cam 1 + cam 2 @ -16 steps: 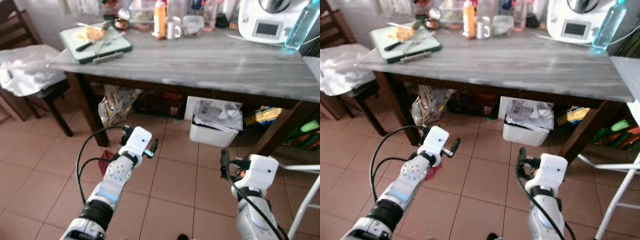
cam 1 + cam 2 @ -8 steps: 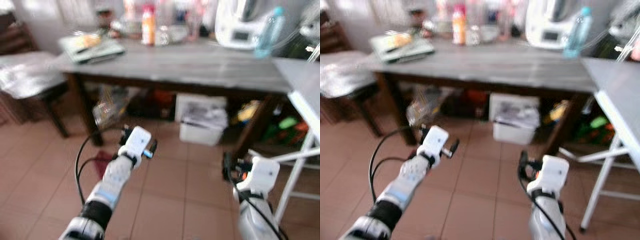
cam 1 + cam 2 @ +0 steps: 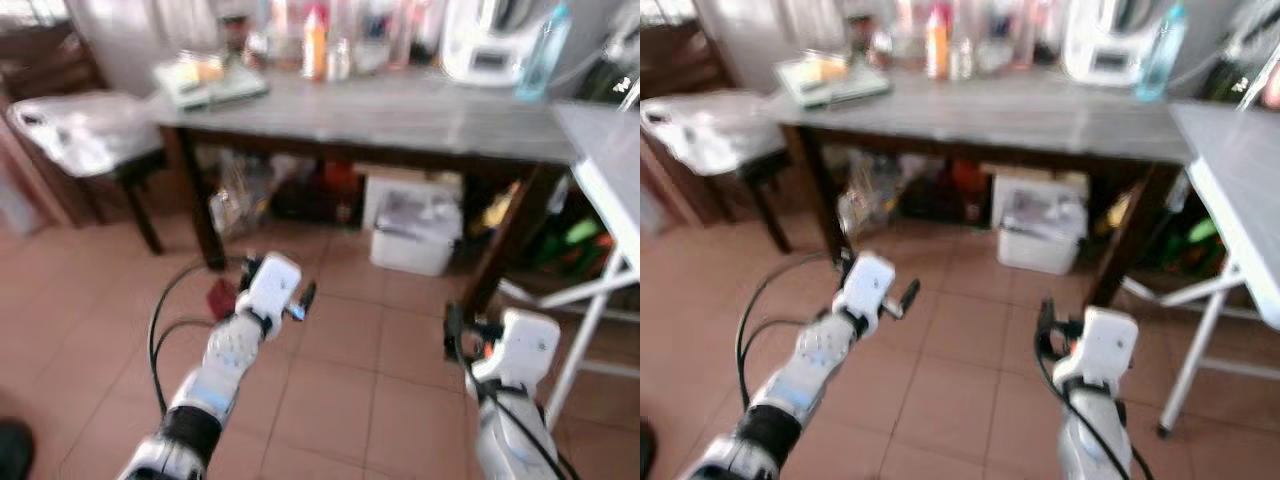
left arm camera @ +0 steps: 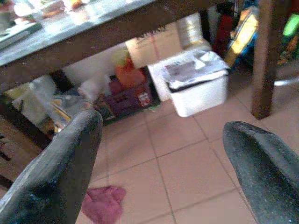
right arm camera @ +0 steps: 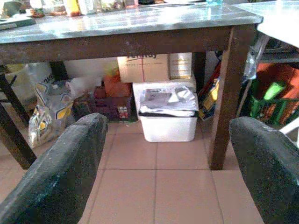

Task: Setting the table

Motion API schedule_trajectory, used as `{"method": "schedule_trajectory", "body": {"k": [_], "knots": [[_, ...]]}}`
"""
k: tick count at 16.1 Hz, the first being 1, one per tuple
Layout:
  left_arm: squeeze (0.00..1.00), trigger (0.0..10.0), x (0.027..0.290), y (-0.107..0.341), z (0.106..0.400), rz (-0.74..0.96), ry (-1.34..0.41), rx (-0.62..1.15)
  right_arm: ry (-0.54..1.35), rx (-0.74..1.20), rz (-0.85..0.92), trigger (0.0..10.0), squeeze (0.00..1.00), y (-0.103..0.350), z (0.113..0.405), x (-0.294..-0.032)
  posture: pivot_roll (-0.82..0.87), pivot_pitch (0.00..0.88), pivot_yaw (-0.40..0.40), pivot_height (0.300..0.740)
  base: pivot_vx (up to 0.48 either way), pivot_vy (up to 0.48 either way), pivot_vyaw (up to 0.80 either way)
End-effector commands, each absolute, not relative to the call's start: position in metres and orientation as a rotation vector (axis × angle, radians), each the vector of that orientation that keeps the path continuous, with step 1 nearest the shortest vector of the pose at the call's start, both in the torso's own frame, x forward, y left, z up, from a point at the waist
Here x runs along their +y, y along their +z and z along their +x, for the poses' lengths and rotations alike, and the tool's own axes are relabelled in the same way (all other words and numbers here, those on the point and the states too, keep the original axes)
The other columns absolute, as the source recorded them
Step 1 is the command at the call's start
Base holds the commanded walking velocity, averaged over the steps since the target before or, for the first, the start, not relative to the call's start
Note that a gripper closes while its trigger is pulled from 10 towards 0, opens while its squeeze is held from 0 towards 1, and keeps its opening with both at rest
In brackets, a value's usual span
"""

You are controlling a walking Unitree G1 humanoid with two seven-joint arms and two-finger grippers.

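Over the tiled floor, both arms are held before the grey desk (image 3: 1040,115)
Left gripper (image 4: 159,154) and right gripper (image 5: 168,154) are seen with jaws spread wide, empty; a white bin (image 5: 168,116) under the desk lies at 12 o'clock, a tray (image 3: 210,82) on its top at 11

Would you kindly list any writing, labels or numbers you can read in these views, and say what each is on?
Nothing reads for certain.
Cardboard box under the table: dark print along its top, too blurred to read.
Bottles on the table: labels too blurred.
White kitchen machine: display too small to read.
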State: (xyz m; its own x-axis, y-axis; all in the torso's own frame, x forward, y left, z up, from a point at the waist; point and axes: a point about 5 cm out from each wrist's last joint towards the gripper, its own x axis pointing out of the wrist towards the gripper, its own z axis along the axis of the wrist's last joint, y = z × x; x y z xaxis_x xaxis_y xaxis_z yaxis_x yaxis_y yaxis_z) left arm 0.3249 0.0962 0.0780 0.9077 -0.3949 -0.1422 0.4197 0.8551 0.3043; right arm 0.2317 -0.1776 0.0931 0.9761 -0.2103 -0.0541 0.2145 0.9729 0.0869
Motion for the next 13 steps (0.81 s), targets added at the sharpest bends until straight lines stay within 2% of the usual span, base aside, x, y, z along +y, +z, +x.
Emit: {"method": "schedule_trajectory", "body": {"k": [1, 8, 13], "knots": [[0.0, 10.0, 0.0956, 0.0821, 0.3268, 0.335, -0.436, 0.059, -0.226, 0.02, 0.097, 10.0, 0.0, 0.0979, 0.2315, -0.1784, 0.04, 0.076, -0.006, 0.714, 0.0, 0.0, 0.0], [0.0, 10.0, 0.0984, 0.076, 0.3221, 0.305, -0.443, 0.078, -0.207, 0.017, 0.063, 10.0, 0.0, 0.096, 0.2318, -0.1769, 0.04, 0.07, -0.015, 0.714, 0.0, 0.0, 0.0], [0.0, 10.0, 0.0934, 0.0754, 0.3209, 0.287, -0.458, 0.076, -0.212, 0.016, 0.045, 10.0, 0.0, 0.0951, 0.2298, -0.1806, 0.03, 0.062, -0.016, 0.714, 0.0, -0.282, 0.0]]}}
